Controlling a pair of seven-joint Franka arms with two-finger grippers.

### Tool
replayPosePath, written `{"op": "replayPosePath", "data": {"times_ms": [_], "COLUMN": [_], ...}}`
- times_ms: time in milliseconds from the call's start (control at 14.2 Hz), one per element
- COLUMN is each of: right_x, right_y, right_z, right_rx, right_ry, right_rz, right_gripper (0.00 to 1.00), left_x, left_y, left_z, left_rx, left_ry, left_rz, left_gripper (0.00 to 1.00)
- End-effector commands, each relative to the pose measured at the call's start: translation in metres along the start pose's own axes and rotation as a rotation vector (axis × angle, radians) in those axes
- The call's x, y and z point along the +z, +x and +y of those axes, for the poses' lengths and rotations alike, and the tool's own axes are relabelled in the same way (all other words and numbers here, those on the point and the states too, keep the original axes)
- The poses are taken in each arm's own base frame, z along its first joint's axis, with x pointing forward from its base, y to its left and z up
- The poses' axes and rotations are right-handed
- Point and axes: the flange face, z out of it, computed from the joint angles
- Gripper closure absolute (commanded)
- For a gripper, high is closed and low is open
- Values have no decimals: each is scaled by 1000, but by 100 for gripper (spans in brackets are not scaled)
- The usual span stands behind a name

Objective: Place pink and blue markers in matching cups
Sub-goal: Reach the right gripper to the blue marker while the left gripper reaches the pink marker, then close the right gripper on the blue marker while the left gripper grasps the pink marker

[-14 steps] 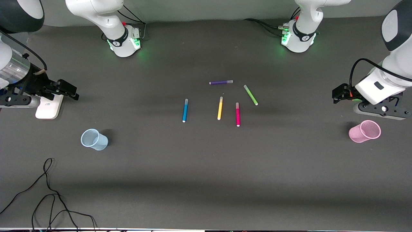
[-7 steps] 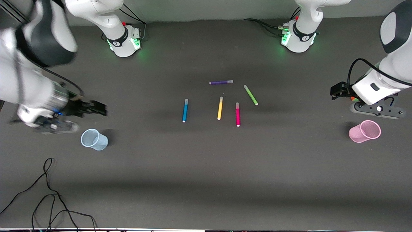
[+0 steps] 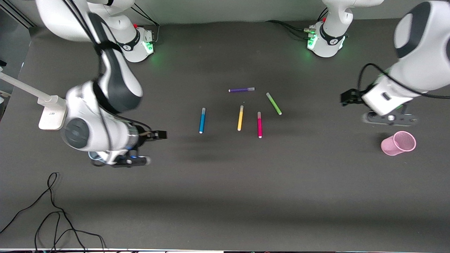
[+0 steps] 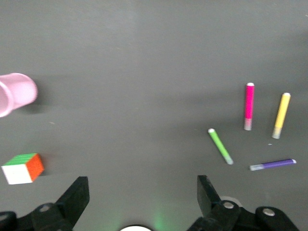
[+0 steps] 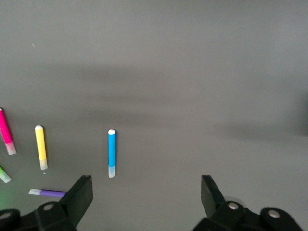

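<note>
With 12 o'clock set toward the robot bases in the front view, a dark grey table fills the scene. 2 white arms reach over it.

The right gripper hangs well above the table at about 9 o'clock from the centre, and its wrist view shows its 2 black fingers spread wide apart, holding nothing. The left gripper hovers over the table at about 3 o'clock, with its fingers likewise spread and empty.

A white stand sits at the 9 o'clock edge. A black cable loops near 8 o'clock.

The pink cup stands at 4 o'clock, near the left arm's end. The blue cup is almost wholly hidden under the right arm's wrist at 8 o'clock, so only a sliver shows. A colour cube lies near the pink cup in the left wrist view.

5 markers lie flat near the table's centre, none touching:
- The yellow marker is in the middle.
- The blue marker is at its 9 o'clock.
- The pink marker is just beside it at 4 o'clock.
- The green marker lies slanted at 2 o'clock.
- The purple marker lies crosswise at 12 o'clock.
</note>
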Motion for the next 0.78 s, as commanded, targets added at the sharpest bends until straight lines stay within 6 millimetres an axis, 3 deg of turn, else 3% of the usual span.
{"op": "replayPosePath", "data": {"times_ms": [0,282,494,706], "right_x": [58,147,187,212], "right_y": [24,26,21,24], "right_z": [-28,-59,-91,-95], "right_rx": [23,6,27,29], "right_ry": [19,1,-25,-41], "right_rz": [-87,-212,-240,-264], "right_gripper": [0,1,1,1], "left_x": [19,75,134,193], "left_y": [13,32,48,55], "left_z": [56,134,180,211], "left_rx": [-12,-6,40,47], "left_ry": [-5,0,-36,-29], "left_rz": [-18,-3,-2,-10], "left_gripper": [1,1,1,1]}}
